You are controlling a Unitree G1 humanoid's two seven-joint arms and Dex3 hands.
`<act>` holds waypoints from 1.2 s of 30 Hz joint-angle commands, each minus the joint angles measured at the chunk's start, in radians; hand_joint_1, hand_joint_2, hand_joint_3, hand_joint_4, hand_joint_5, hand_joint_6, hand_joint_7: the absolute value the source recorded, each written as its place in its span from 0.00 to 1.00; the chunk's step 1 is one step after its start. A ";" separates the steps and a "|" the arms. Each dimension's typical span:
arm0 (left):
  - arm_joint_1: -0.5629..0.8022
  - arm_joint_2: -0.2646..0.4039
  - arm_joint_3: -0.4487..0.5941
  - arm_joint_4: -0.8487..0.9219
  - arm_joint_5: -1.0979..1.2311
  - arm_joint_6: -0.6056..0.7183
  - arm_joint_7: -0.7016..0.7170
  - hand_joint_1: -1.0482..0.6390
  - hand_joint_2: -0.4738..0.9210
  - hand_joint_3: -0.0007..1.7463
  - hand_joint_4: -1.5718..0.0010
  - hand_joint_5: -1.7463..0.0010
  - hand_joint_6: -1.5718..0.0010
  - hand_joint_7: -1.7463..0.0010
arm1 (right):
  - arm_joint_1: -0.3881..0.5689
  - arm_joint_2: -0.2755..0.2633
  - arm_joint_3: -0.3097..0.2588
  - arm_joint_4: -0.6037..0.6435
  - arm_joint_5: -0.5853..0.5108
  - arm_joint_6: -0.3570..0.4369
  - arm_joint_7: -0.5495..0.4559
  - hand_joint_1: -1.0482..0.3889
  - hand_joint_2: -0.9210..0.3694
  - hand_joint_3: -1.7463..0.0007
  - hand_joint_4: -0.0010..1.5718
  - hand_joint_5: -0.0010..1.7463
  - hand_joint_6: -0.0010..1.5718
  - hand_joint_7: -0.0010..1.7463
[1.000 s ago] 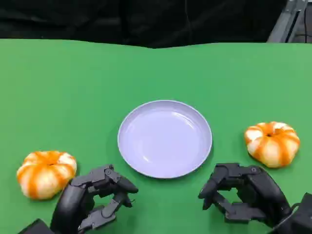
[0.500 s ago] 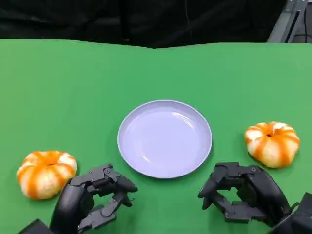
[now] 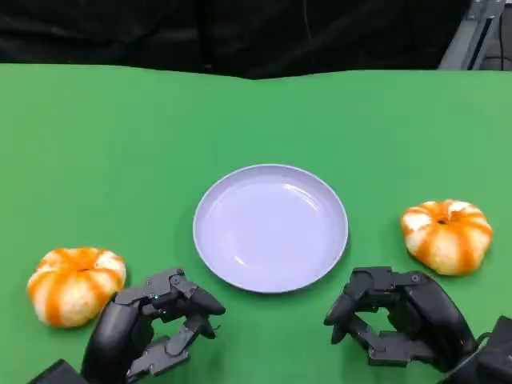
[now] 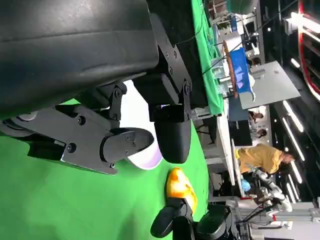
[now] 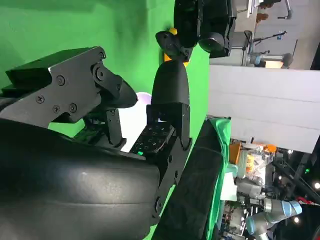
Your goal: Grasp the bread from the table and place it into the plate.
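Two round orange-and-white striped breads lie on the green table, one at the left and one at the right. The pale lilac plate sits between them and has nothing on it. My left hand hovers near the front edge, just right of the left bread, with its fingers bent but apart and nothing in them. My right hand is at the front right, below and left of the right bread, also holding nothing. The left wrist view shows my fingers, a slice of the plate and the right bread.
The green table runs back to a dark backdrop. A grey metal frame stands at the far right corner. In the right wrist view my left hand appears beyond my right hand's fingers.
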 commanded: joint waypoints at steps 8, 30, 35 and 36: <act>0.007 -0.002 0.021 -0.019 -0.020 0.017 0.006 0.54 1.00 0.21 0.40 0.70 0.32 0.94 | 0.008 -0.010 -0.003 -0.008 0.001 0.003 -0.003 0.80 0.19 0.46 0.55 0.75 0.59 0.53; 0.066 -0.004 0.011 -0.191 -0.095 0.025 -0.053 0.41 1.00 0.06 0.43 1.00 0.51 1.00 | 0.008 -0.013 0.000 -0.005 -0.003 -0.002 -0.006 0.80 0.19 0.46 0.55 0.74 0.59 0.53; 0.089 -0.005 0.029 -0.268 -0.068 -0.020 -0.024 0.32 1.00 0.06 0.49 1.00 0.62 1.00 | 0.011 -0.016 -0.001 -0.005 0.005 -0.004 0.005 0.80 0.19 0.46 0.55 0.74 0.59 0.53; 0.092 -0.004 0.036 -0.278 -0.047 -0.027 -0.010 0.31 1.00 0.06 0.49 1.00 0.62 1.00 | 0.011 -0.016 -0.002 -0.006 0.005 -0.003 0.006 0.80 0.20 0.46 0.55 0.74 0.59 0.53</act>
